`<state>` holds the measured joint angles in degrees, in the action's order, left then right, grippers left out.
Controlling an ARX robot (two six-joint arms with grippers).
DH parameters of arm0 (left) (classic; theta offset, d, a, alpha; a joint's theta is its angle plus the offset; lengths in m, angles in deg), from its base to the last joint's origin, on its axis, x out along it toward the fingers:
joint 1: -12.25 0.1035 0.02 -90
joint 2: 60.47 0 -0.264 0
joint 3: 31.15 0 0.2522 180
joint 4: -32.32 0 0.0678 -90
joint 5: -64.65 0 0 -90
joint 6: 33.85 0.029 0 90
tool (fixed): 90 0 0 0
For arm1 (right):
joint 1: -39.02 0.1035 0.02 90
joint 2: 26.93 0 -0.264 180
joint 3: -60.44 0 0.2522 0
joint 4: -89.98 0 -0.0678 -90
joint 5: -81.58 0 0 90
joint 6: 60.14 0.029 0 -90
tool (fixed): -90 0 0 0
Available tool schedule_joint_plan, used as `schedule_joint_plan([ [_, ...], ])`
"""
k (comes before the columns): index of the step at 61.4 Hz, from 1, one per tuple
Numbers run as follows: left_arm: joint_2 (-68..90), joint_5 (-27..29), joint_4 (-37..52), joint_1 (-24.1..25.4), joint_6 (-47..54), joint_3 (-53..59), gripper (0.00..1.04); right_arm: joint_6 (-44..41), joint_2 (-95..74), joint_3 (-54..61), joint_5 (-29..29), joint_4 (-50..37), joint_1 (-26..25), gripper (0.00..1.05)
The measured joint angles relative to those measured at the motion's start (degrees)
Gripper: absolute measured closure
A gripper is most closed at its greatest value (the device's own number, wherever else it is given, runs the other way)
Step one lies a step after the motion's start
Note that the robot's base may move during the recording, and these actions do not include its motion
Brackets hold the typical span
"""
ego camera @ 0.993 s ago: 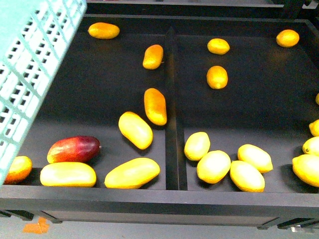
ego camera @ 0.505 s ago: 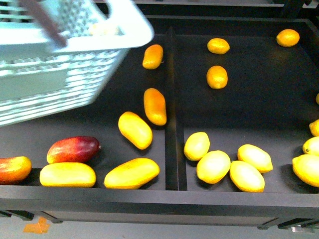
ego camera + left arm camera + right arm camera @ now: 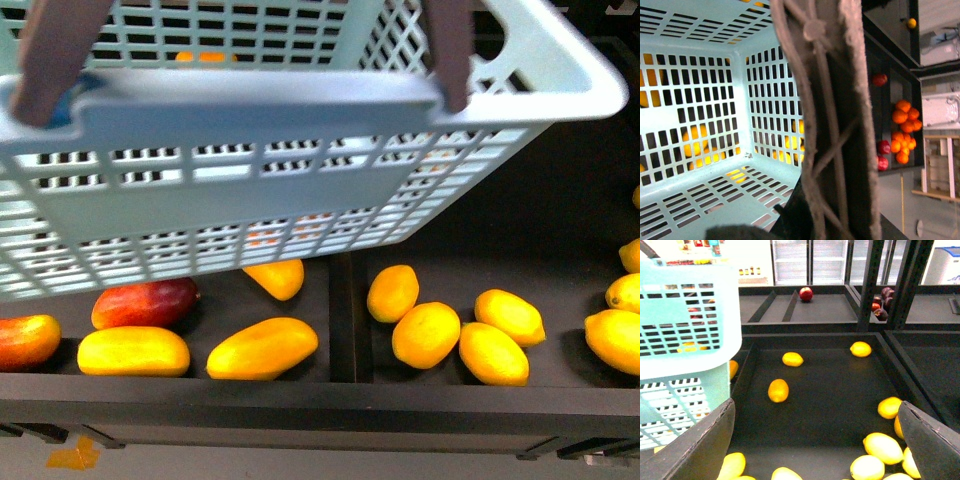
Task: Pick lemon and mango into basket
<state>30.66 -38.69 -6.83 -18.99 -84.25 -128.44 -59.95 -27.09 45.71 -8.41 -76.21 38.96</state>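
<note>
Checking jaws first: what state are they in? (Operator)

Right gripper [image 3: 815, 405]: jaws spread wide, nothing between them, hanging over the right compartment of the black bin [image 3: 300, 400]. Left gripper: closed on the basket's handle. The brown handle [image 3: 830, 125] fills the left wrist view at close range. (Manual)

Where are the task items, and what can fail? (Operator)

The basket [image 3: 250, 190] hangs tilted over the bin, with no fruit visible inside. The mango [image 3: 145, 303] lies just below its near wall, in the left compartment. The lemon [image 3: 393, 292] lies right of the divider [image 3: 340, 320], close against a neighbour. Hazards:
- The basket can swing on its handle and strike fruit or your right arm.
- It hides the rear of the bin from your front view.
- The all-yellow mangoes [image 3: 133, 351] beside the target invite a wrong pick.
- Clustered lemons may roll when you close on one. (Manual)

Any readable markings? (Operator)

None. The basket shows no brand, and packaging on far shelves in the right wrist view is too small to read. (Manual)
</note>
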Motion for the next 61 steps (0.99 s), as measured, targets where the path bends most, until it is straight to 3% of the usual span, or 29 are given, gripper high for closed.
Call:
schedule_joint_plan([
  [10,-0.2,-1.7,-0.9,-2.6,-0.7,0.0,1.0,0.0,0.0,0.0,0.0,0.0,0.0,0.09],
  [28,-0.2,0.1,-0.9,-1.9,-0.6,0.0,1.0,0.1,-0.1,0.0,-0.1,0.1,0.0,0.09],
  [35,-0.2,0.1,-0.9,-1.9,-0.5,0.0,1.0,2.0,-12.2,-6.8,-1.1,16.5,-2.9,0.09],
  [38,-0.3,0.0,-0.9,-2.0,-0.5,0.0,1.0,1.8,-17.3,-7.3,1.0,16.8,-5.7,0.09],
  [43,-0.3,-0.3,-0.9,-2.1,-0.5,0.0,1.0,0.3,-25.7,-7.1,3.4,11.4,-11.6,0.09],
  [50,-0.3,-0.6,-0.9,-2.1,-0.7,0.0,1.0,-2.4,-41.5,-8.1,4.0,-2.8,-19.5,0.09],
  [61,-0.4,-0.3,-0.9,-2.1,-0.7,0.0,1.0,-7.6,-70.5,-14.9,2.2,-25.1,-23.7,0.09],
])
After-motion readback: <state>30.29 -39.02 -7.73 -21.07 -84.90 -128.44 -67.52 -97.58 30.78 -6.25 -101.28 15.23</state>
